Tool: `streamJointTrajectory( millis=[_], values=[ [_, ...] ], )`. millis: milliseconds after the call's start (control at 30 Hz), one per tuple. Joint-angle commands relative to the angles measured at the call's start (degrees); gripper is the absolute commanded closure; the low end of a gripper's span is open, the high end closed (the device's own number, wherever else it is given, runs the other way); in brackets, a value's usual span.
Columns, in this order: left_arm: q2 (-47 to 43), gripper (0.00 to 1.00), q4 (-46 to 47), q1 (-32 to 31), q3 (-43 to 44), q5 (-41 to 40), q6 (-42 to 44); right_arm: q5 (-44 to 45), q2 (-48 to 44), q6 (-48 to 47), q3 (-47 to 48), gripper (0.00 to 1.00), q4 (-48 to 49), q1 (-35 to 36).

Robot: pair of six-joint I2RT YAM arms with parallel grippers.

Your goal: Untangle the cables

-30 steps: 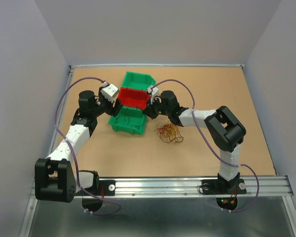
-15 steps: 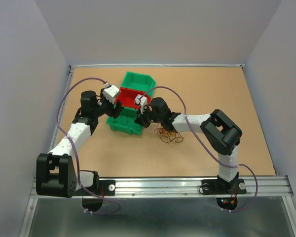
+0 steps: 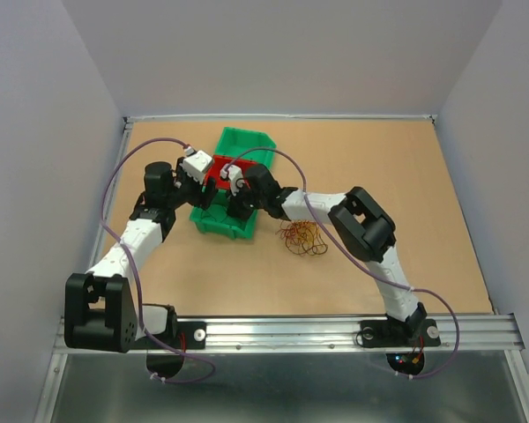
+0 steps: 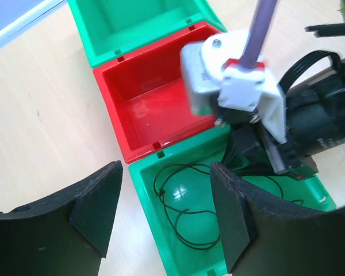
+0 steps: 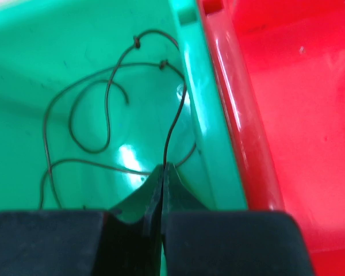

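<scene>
Wire (image 5: 168, 138) (thin dark one) pinched in closed right fingers (image 5: 184, 201) over the near green bin (image 5: 75, 52), left fingers (image 4: 95, 213) spread wide above it, cables (image 3: 302, 238) on the surface (image 3: 406, 194) nearby

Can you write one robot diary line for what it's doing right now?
right gripper: shut on dark cable over near green bin | left gripper: open, empty | cable tangle: on table
</scene>
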Motion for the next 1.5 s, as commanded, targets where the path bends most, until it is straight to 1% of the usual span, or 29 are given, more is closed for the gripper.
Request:
streamJointTrajectory(
  millis=[0,67,200,267,367,433,467,600,633,667,733,767,833,933,1067,1133,1200,1233,1367,1467],
  values=[
    [-2.0,0.27,3.4,0.2,0.9,-1.8,-1.1,-0.7,3.3,-3.3,7.2,1.00,-17.3,1.2],
    [-1.8,0.27,3.6,0.2,1.0,-2.7,-1.3,3.4,3.9,-5.6,7.6,0.99,-22.0,1.9],
    [-1.4,0.27,3.7,0.2,1.2,-3.6,-1.7,7.4,0.5,-7.0,3.1,0.99,-22.1,2.0],
    [-1.3,0.27,3.7,0.2,1.2,-3.6,-1.7,7.2,-1.8,-7.0,1.7,0.99,-21.6,2.0],
    [-1.3,0.27,3.7,0.2,1.1,-3.9,-1.6,5.7,-5.9,-6.1,-1.6,0.97,-17.1,2.0],
    [-1.2,0.27,3.8,0.2,1.1,-3.9,-1.6,4.6,-7.9,-4.7,-4.3,0.97,-11.1,1.9],
    [-1.3,0.27,3.9,0.2,1.1,-4.2,-1.5,4.1,-9.1,-4.1,-6.7,0.97,-6.2,2.0],
    [-1.5,0.27,4.4,0.2,0.9,-4.8,-1.7,2.6,-14.6,-2.3,-12.4,0.96,2.6,2.5],
    [-1.7,0.27,4.5,0.2,0.8,-4.8,-1.6,2.1,-15.2,-1.8,-13.1,0.93,3.9,2.6],
    [-1.8,0.27,4.5,0.2,0.8,-4.8,-1.7,1.5,-15.6,-1.8,-13.6,0.77,4.5,2.6],
    [-2.0,0.27,4.5,0.2,0.7,-4.7,-1.8,1.2,-16.5,-1.7,-14.2,0.70,5.6,3.1],
    [-2.0,0.27,4.5,0.2,0.6,-4.7,-1.8,2.0,-16.7,-2.0,-14.3,0.61,5.8,3.5],
    [-2.0,0.27,4.6,0.2,0.5,-4.5,-1.8,2.9,-17.7,-2.0,-14.7,0.53,5.9,3.6],
    [-2.6,0.27,4.8,0.2,0.3,-3.8,-1.5,5.8,-19.7,-1.4,-16.2,0.53,8.0,3.6],
    [-3.8,0.27,4.6,0.2,-0.4,-1.1,-0.4,10.5,-26.6,1.0,-23.0,0.51,12.9,3.5],
    [-4.9,0.27,4.6,0.2,-1.0,0.5,0.1,12.1,-28.5,1.8,-24.6,0.47,13.3,3.6],
    [-5.5,0.27,4.6,0.2,-1.4,1.7,0.5,13.5,-31.0,2.1,-26.5,0.41,13.2,3.6],
    [-5.6,0.27,4.5,0.2,-1.4,2.9,0.9,13.9,-31.7,2.1,-27.1,0.38,13.2,3.6],
    [-5.4,0.27,4.0,0.2,-1.3,4.4,1.6,13.8,-32.5,2.0,-28.3,0.38,13.1,3.5],
    [-4.5,0.27,3.6,0.2,-1.1,5.1,2.0,16.0,-31.9,2.1,-28.0,0.38,12.7,3.6]
  ],
)
